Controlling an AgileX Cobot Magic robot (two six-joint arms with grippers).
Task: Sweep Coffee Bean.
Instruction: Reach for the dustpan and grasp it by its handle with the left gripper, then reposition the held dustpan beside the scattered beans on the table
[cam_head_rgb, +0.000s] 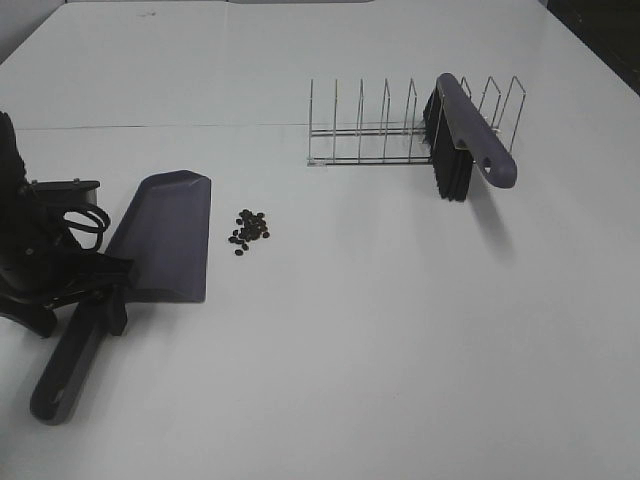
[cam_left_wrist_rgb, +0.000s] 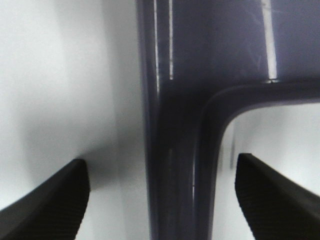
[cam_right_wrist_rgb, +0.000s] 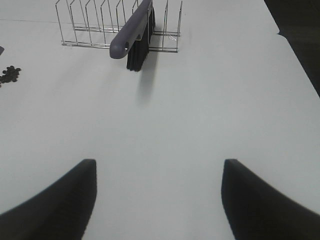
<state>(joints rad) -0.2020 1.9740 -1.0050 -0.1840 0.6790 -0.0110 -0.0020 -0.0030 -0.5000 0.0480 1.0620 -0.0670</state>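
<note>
Straddling the narrow handle of the glossy grey-purple plastic dustpan (cam_head_rgb: 165, 235) with the left gripper (cam_left_wrist_rgb: 161, 170) spread wide, seemingly lining up a grasp and next needing to be pinching it squarely. Holding the right gripper (cam_right_wrist_rgb: 157, 170) spread over the matte white table (cam_head_rgb: 400, 350), well apart from the black-bristled brush (cam_head_rgb: 470, 130) leaning in the thin wire rack (cam_head_rgb: 370, 130). Leaving the tiny dark oval coffee bean (cam_head_rgb: 249, 229) cluster loose just beside the dustpan's flat blade.

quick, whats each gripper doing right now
Left gripper: open, straddling the dustpan handle, not gripping it.
Right gripper: open, holding nothing.
</note>
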